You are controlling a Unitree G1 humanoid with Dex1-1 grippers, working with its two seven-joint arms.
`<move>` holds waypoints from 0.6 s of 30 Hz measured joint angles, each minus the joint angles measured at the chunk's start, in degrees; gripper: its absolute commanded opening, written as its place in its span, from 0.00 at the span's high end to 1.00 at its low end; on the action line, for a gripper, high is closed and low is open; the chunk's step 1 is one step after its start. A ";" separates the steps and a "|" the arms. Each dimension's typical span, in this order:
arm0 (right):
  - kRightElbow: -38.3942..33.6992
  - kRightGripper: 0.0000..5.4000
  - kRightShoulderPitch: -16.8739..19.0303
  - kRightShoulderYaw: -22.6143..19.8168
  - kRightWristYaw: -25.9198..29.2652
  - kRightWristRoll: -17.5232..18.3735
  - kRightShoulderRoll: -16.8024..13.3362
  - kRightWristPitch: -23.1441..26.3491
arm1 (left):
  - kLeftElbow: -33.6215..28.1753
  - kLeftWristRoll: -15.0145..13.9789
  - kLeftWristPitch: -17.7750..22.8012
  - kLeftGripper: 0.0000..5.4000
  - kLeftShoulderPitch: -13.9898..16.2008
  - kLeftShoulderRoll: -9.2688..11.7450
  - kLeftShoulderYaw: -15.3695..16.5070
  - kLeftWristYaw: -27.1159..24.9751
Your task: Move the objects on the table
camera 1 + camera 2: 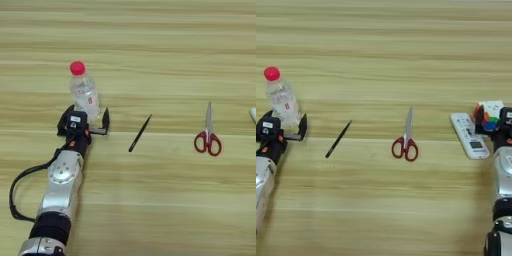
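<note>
Left end effector (86,119) sits at the base of the bottle (84,92), toward the left side of the table (150,45). Its two black fingers are spread wide, one on each side of the bottle's lower part; contact cannot be confirmed. Bottle is upright, clear plastic, red cap on top. Left arm runs in from the near left corner, with a black cable looping beside it.

Pen (140,133) lies flat, just right of the left end effector, slanted with its far tip leaning right. Apart from everything else.

Scissors (405,137) lie flat near the middle of the table, blades closed and pointing toward the far edge, red handles toward the near edge. Well apart from the pen.

Right end effector (491,117) is near the right edge, at the puzzle cube (488,119). The cube's coloured faces show against the black fingers; whether it is gripped, I cannot tell. A white remote control (468,135) lies flat just left of the cube, touching or almost touching it.
</note>
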 measured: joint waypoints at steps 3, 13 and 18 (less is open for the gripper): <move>1.37 0.00 -0.74 0.04 0.86 0.09 -0.08 -0.76 | 0.00 0.01 0.00 0.00 0.00 0.00 -0.06 0.02; 5.21 0.00 -2.60 0.05 3.08 0.42 -0.20 -1.53 | 0.01 0.01 -0.01 0.00 0.00 0.01 -0.31 0.10; 7.78 0.00 -3.64 0.18 3.48 0.42 -0.20 -1.59 | 0.01 0.00 -0.01 0.00 0.00 0.03 -0.35 0.11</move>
